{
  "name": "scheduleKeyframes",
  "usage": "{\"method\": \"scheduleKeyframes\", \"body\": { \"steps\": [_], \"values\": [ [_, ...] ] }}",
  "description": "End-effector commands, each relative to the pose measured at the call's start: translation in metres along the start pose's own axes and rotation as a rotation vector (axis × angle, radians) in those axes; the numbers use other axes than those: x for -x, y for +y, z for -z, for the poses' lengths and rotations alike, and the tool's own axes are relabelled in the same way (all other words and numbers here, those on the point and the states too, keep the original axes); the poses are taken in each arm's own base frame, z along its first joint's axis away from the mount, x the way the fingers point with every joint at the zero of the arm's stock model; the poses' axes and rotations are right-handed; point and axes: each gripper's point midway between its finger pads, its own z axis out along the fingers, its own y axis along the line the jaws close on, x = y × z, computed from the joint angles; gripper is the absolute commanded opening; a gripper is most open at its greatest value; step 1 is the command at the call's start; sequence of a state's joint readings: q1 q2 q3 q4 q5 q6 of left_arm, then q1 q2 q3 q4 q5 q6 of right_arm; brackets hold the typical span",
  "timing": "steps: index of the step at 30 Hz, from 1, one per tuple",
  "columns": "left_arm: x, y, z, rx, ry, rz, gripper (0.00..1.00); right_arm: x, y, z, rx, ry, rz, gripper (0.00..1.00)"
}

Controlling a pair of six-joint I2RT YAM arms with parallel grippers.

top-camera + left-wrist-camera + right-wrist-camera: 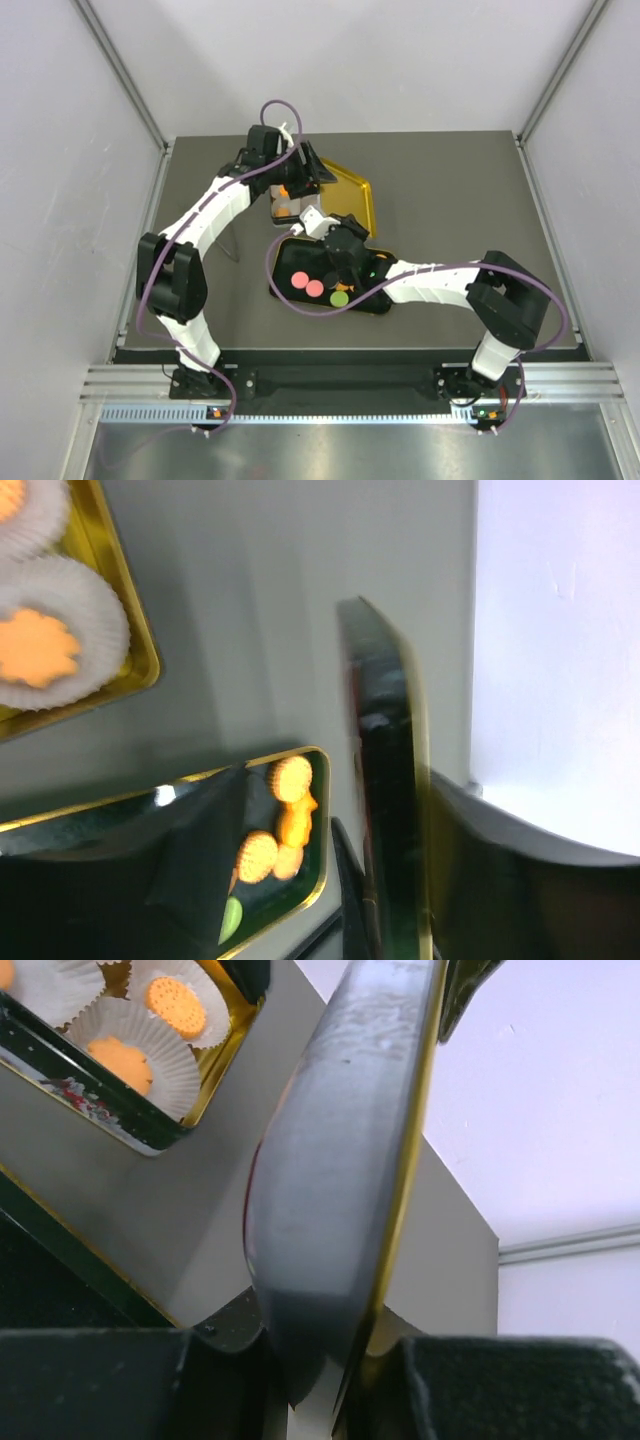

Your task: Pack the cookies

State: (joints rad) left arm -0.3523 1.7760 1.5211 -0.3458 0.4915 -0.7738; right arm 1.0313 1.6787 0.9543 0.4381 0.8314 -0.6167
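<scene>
Cookies: sitting in white paper cups inside the tin. The tin lies flat on the tabletop, mostly hidden under your left arm in the top view.
Lid: not on yet. It stands on edge, tilted, gold face showing, just beside the tin on its right.
Lid axis: the long edge runs near-to-far, slightly diagonal, roughly along the tin's side.
Right tool: clamped on the lid's near end. The wrist view shows the rim pinched between the pads.
Left tool: at the lid's far end with its fingers apart. The lid edge sits between them with a gap on one side, so it looks not to be gripping.
Key relation: the tin lies left of the lid, so my read is you tip the lid leftward and down. The right arm carries it and the left only guides.
Risk: the rim could catch a paper cup.
Black tray: has coloured dots and sits on the near side, under your right arm.
</scene>
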Motion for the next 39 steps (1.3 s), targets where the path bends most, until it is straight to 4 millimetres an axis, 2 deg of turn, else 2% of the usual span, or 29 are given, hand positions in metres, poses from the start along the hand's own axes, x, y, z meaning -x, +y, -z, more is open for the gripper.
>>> {"method": "scheduleKeyframes", "body": {
  "steps": [1, 3, 4, 5, 7, 8, 10, 12, 13, 14, 16, 17, 19, 20, 21, 22, 24, 25, 27, 28, 30, 31, 33, 35, 36, 38, 39],
  "values": [
    [0.035, -0.024, 0.024, -0.016, -0.135, -0.145, 0.74, 0.026, -0.032, 0.003, -0.078, -0.04, -0.152, 0.0],
    [0.048, -0.015, 0.027, 0.043, -0.174, -0.164, 0.81, 0.027, -0.027, 0.003, -0.032, -0.016, -0.151, 0.0],
    [0.059, -0.014, 0.031, 0.064, -0.211, -0.17, 0.82, 0.028, -0.025, 0.002, -0.006, -0.01, -0.151, 0.0],
    [0.075, -0.003, 0.037, 0.118, -0.269, -0.163, 0.83, 0.036, -0.029, 0.003, 0.001, -0.016, -0.17, 0.0],
    [0.096, 0.001, 0.047, 0.149, -0.338, -0.162, 0.85, 0.036, -0.023, 0.004, 0.066, -0.002, -0.189, 0.0],
    [0.11, 0.01, 0.053, 0.182, -0.383, -0.15, 0.85, 0.046, -0.027, 0.005, 0.089, -0.013, -0.218, 0.0],
    [0.13, 0.019, 0.066, 0.219, -0.443, -0.143, 0.85, 0.047, -0.021, 0.005, 0.162, 0.011, -0.237, 0.0],
    [0.144, 0.027, 0.078, 0.257, -0.498, -0.129, 0.85, 0.061, -0.022, 0.0, 0.214, 0.011, -0.278, 0.0],
    [0.155, 0.031, 0.088, 0.263, -0.542, -0.124, 0.85, 0.052, -0.017, 0.001, 0.257, 0.062, -0.253, 0.0],
    [0.161, 0.033, 0.095, 0.268, -0.569, -0.12, 0.85, 0.065, -0.02, -0.004, 0.271, 0.057, -0.292, 0.0],
    [0.171, 0.032, 0.113, 0.274, -0.639, -0.112, 0.85, 0.062, -0.018, -0.01, 0.34, 0.087, -0.317, 0.0],
    [0.174, 0.03, 0.119, 0.276, -0.66, -0.116, 0.85, 0.073, -0.021, -0.014, 0.372, 0.083, -0.381, 0.0],
    [0.175, 0.024, 0.131, 0.271, -0.699, -0.129, 0.85, 0.08, -0.022, -0.023, 0.502, 0.06, -0.483, 0.0],
    [0.175, 0.015, 0.139, 0.253, -0.72, -0.139, 0.85, 0.092, -0.026, -0.026, 0.553, 0.04, -0.574, 0.0],
    [0.17, 0.021, 0.137, 0.26, -0.711, -0.135, 0.85, 0.1, -0.025, -0.026, 0.693, -0.003, -0.631, 0.0],
    [0.168, 0.022, 0.137, 0.258, -0.712, -0.134, 0.85, 0.114, -0.028, -0.03, 0.758, -0.033, -0.71, 0.0],
    [0.161, 0.028, 0.136, 0.261, -0.709, -0.124, 0.85, 0.125, -0.034, -0.031, 0.908, -0.063, -0.84, 0.0],
    [0.16, 0.028, 0.136, 0.254, -0.71, -0.125, 0.85, 0.132, -0.033, -0.042, 0.952, -0.061, -0.898, 0.0],
    [0.153, 0.03, 0.132, 0.235, -0.696, -0.132, 0.85, 0.135, -0.031, -0.048, 1.057, -0.062, -0.952, 0.0],
    [0.15, 0.029, 0.129, 0.22, -0.684, -0.14, 0.85, 0.134, -0.021, -0.061, 1.094, -0.03, -0.999, 0.0],
    [0.146, 0.033, 0.123, 0.219, -0.656, -0.151, 0.86, 0.134, -0.017, -0.067, 1.179, -0.029, -1.042, 0.01],
    [0.144, 0.034, 0.12, 0.212, -0.637, -0.159, 0.86, 0.13, -0.006, -0.075, 1.216, 0.006, -1.1, 0.02],
    [0.141, 0.04, 0.116, 0.227, -0.615, -0.164, 0.86, 0.131, -0.006, -0.083, 1.28, -0.03, -1.146, 0.03],
    [0.139, 0.046, 0.113, 0.245, -0.604, -0.165, 0.86, 0.124, 0.006, -0.089, 1.353, 0.023, -1.225, 0.04],
    [0.136, 0.051, 0.11, 0.258, -0.588, -0.161, 0.86, 0.124, 0.011, -0.097, 1.374, -0.016, -1.237, 0.04],
    [0.134, 0.061, 0.108, 0.293, -0.578, -0.15, 0.86, 0.124, 0.013, -0.099, 1.427, 0.015, -1.314, 0.03],
    [0.13, 0.069, 0.104, 0.319, -0.555, -0.14, 0.86, 0.128, 0.012, -0.1, 1.444, -0.03, -1.315, 0.03]
  ]
}}
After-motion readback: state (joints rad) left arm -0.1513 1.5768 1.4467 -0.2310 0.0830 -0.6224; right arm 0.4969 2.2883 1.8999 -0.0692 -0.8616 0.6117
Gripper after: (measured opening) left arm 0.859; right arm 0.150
